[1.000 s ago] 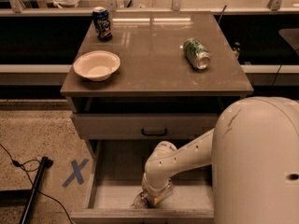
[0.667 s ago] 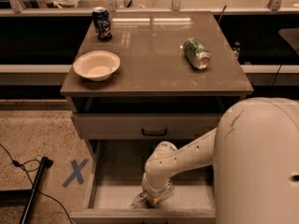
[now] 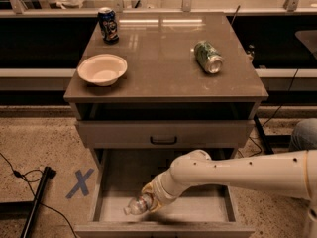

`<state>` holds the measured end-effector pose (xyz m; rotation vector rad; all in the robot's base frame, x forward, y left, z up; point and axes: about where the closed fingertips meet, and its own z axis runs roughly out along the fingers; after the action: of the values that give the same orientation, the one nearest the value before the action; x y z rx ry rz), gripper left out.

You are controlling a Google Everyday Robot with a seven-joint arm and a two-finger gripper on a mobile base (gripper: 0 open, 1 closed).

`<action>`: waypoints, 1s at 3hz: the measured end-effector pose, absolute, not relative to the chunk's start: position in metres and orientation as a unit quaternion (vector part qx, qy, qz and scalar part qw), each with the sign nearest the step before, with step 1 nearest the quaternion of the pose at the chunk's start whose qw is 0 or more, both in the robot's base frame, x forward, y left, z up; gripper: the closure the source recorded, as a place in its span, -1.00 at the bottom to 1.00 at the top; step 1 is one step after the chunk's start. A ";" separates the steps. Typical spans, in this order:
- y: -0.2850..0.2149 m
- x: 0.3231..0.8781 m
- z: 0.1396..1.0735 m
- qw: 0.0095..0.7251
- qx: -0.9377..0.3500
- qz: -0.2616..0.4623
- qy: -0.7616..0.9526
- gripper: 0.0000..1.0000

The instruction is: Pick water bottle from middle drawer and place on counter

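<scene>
Raised slightly, pincer [image 3: 150,200] grips the water bottle [image 3: 135,206] inside middle drawer [image 3: 203,210].

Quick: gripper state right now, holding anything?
Gripper: closed on the water bottle, low inside the open middle drawer; the bottle is tilted, cap end pointing toward the drawer's front left.

You see the clear water bottle [image 3: 135,206] by your cream gripper [image 3: 148,200], in the near grey-beige middle drawer [image 3: 208,210]. Far blue can [image 3: 108,25] left, green can [image 3: 208,57] right.
</scene>
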<state>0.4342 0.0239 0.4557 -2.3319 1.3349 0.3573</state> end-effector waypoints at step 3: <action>0.007 0.396 0.576 0.425 -0.768 0.286 0.384 1.00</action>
<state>0.3959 0.0069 0.5761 -1.9211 0.9595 0.7151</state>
